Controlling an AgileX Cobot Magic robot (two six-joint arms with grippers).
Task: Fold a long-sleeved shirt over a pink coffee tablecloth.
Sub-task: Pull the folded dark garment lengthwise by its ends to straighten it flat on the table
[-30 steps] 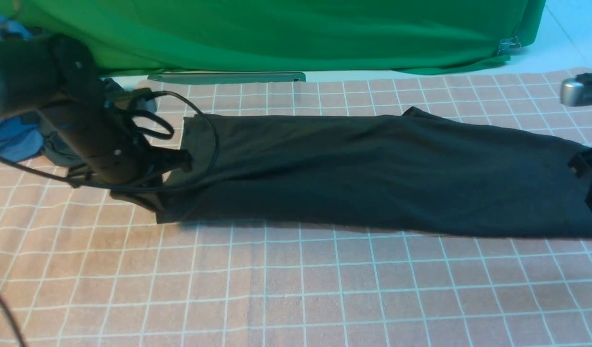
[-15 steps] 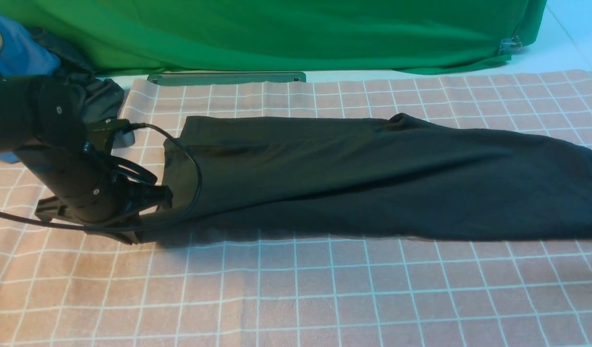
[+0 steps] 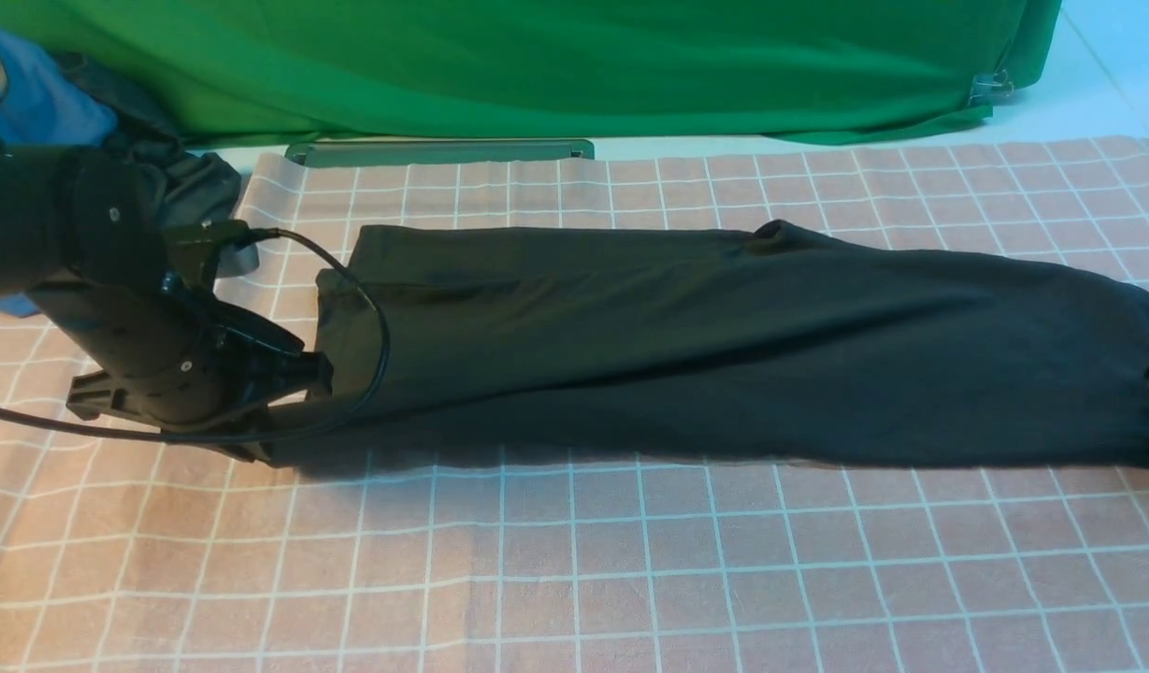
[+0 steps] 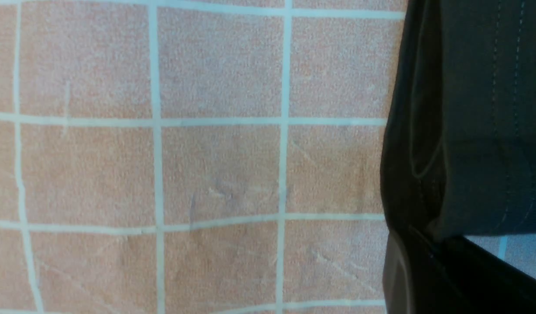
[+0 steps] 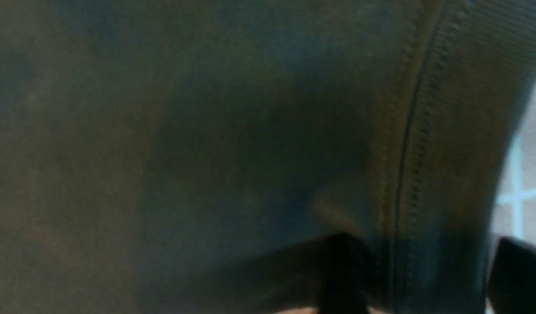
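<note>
The large black cotton long-sleeved shirt (image 3: pixel 724 346) lies folded into one long band across the middle of the front view. It rests on the wide pink coffee tablecloth with its thin white grid (image 3: pixel 574 561). The chest print, neck label and sleeves do not show, only plain dark cloth with a small bump on the far edge. The band's right end runs off the right edge of the frame. Its lower-left corner is lost under the black left arm (image 3: pixel 135 318) and the shadow there.

The left jaws are clenched at that corner. In the left wrist view the shirt's stitched hem is doubled over and runs into one dark finger (image 4: pixel 459 283), so they grasp the shirt, though the pinch itself is cut off.

The right jaws show in the front view only as a dark sliver at the right edge, beside the shirt's end. The right wrist view is blurred and almost filled by dark cloth. Two dark fingertips (image 5: pixel 344 270) stand apart there with a ribbed, seamed edge of the shirt between them, released rather than pinching.

A thin black cable (image 3: pixel 380 346) loops from the left arm over the shirt's left end. At upper left, past the tablecloth, a crumpled blue garment (image 3: pixel 32 93) and a smaller dark grey garment (image 3: pixel 195 182) are partly hidden by the arm. A plain green cloth (image 3: pixel 555 65) fills the top of the frame, with a flat grey-green bar (image 3: pixel 438 150) at its foot.
</note>
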